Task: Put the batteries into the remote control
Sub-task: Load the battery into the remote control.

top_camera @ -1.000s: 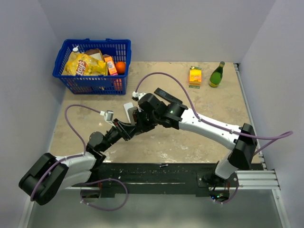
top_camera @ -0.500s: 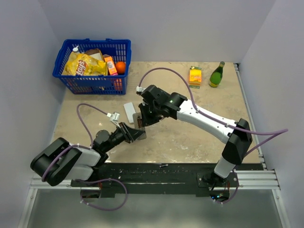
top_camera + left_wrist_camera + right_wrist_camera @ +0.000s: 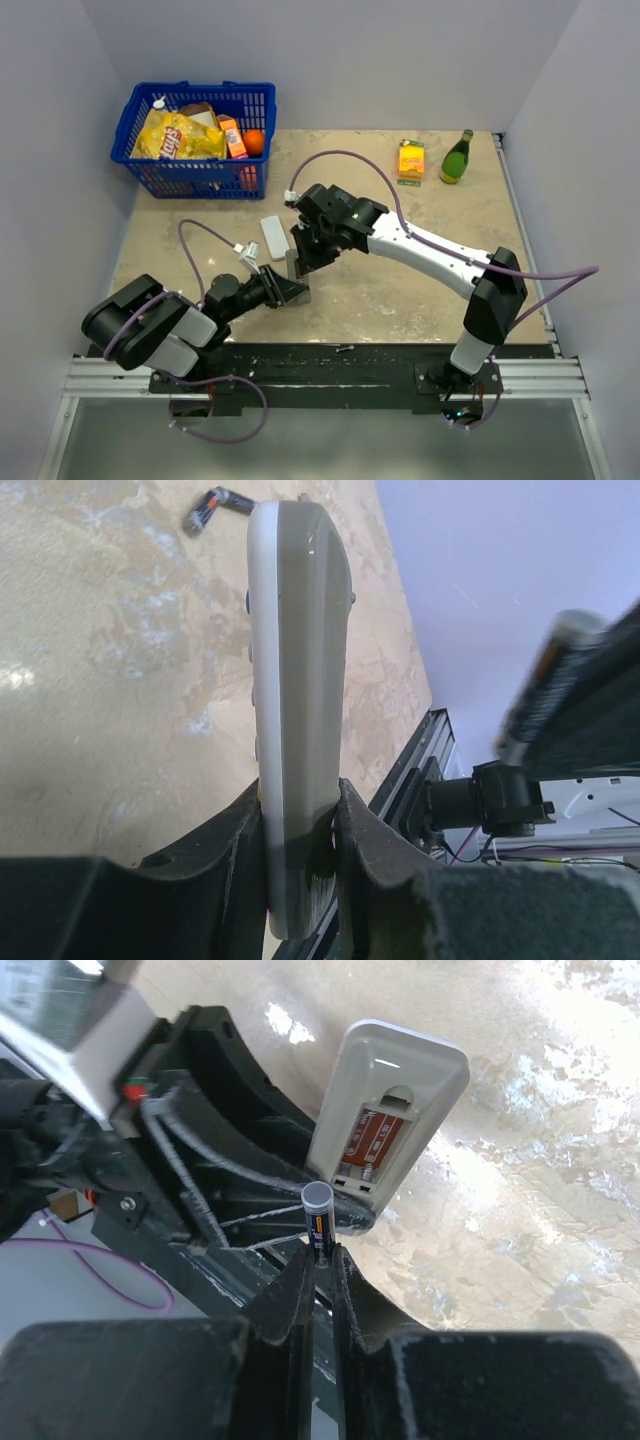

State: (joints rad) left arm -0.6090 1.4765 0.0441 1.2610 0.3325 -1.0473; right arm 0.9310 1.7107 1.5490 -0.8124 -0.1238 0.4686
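**Status.** The left claw (image 3: 298, 795) is clenched on the near end of the remote (image 3: 385, 1110) and holds it raised off the bench (image 3: 420, 290). In the right wrist view the open bay (image 3: 372, 1148) faces the right claw (image 3: 320, 1255). The bay shows its orange label and spring contacts, with no cell seated. The right claw is grasping one battery (image 3: 320, 1222) by its lower part, with the silvery end exposed just short of the near edge of the bay.

**Change.** Over the last second the left claw has mainly come down toward the bench. This has drawn the remote nearer and slightly right. The right claw has followed it and closed in, so the battery tip now sits close to the bay and not above it. The cover (image 3: 272, 237), a white piece lying just beyond the two claws, has not moved.

**Effect on the task.**
1. The parts are presented for insertion, and the first cell is judged ready to go in.
2. No battery is loaded yet.
3. A spare battery (image 3: 215, 502) lies on the bench past the far end of the remote and awaits a later pick.
4. The battery axis looks angled to the bay, so it will probably need realigning before seating.
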